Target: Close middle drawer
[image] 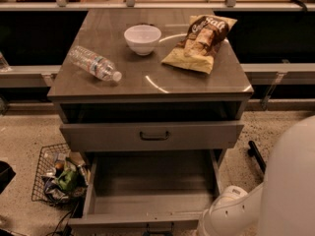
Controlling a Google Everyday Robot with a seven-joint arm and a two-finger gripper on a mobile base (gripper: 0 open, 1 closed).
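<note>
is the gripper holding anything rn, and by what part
Cannot be told: the gripper is out of view; only the white arm shows, beside the open middle drawer.
</note>
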